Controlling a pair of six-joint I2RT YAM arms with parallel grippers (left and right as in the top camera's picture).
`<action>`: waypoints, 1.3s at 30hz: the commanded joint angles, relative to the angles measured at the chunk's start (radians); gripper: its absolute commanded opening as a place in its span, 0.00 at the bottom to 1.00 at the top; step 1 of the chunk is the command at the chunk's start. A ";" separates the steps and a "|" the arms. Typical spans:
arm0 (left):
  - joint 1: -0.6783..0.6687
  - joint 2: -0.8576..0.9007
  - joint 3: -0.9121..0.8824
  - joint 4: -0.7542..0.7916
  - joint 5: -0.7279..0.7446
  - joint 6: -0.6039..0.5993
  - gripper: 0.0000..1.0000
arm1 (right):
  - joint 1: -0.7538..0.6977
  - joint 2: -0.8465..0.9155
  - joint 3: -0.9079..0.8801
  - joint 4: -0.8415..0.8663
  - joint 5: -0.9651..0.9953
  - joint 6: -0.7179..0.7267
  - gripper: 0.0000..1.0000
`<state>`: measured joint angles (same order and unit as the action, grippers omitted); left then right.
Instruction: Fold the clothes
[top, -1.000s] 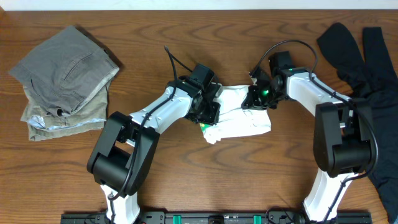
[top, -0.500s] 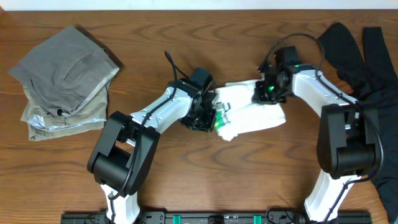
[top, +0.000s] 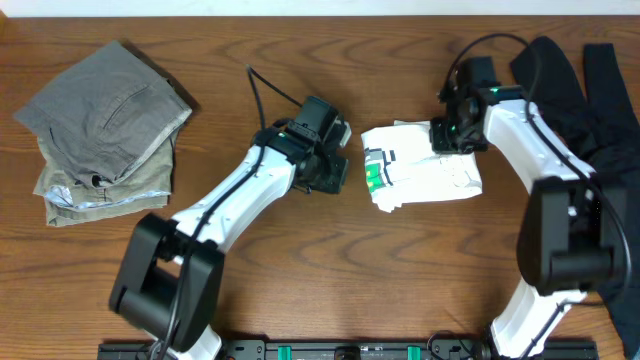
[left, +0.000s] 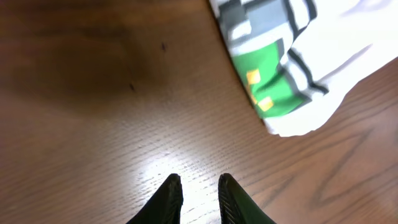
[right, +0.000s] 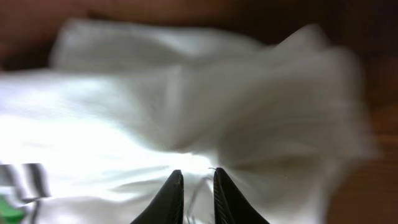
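- Overhead: the white short-sleeved T-shirt with green-and-black print (top: 425, 175) is lying folded small mid-table. The grey and khaki trousers (top: 100, 130) are sitting folded and stacked far left. The long black garment (top: 590, 100) is sprawling unfolded at right, seemingly what is left. No containers are showing.
- Left wrist: the left gripper (left: 198, 182) is hovering over the brown wooden table (left: 93, 93) beside the T-shirt, fingers slightly apart and empty.
- Right wrist: the right gripper (right: 196, 174) is hanging over the T-shirt, fingers slightly apart.

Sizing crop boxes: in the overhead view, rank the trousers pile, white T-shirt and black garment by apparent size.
Largest, unranked: trousers pile and black garment look about alike; the garment runs off the frame edge and is partly hidden.
Smallest, clearly: white T-shirt, folded small.
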<state>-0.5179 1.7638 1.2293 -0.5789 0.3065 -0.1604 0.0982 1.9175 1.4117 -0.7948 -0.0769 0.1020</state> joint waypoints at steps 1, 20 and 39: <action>0.007 -0.010 -0.002 -0.006 -0.045 -0.031 0.23 | -0.001 -0.109 0.042 0.006 0.090 -0.015 0.17; 0.005 -0.008 -0.003 -0.023 -0.035 -0.032 0.24 | -0.032 0.164 0.024 -0.040 0.113 -0.058 0.17; 0.105 -0.009 -0.002 -0.058 -0.072 -0.032 0.24 | 0.200 0.198 0.019 -0.200 -0.227 -0.057 0.13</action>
<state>-0.4438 1.7561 1.2289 -0.6304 0.2543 -0.1837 0.2379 2.0693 1.4540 -0.9936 -0.1947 0.0586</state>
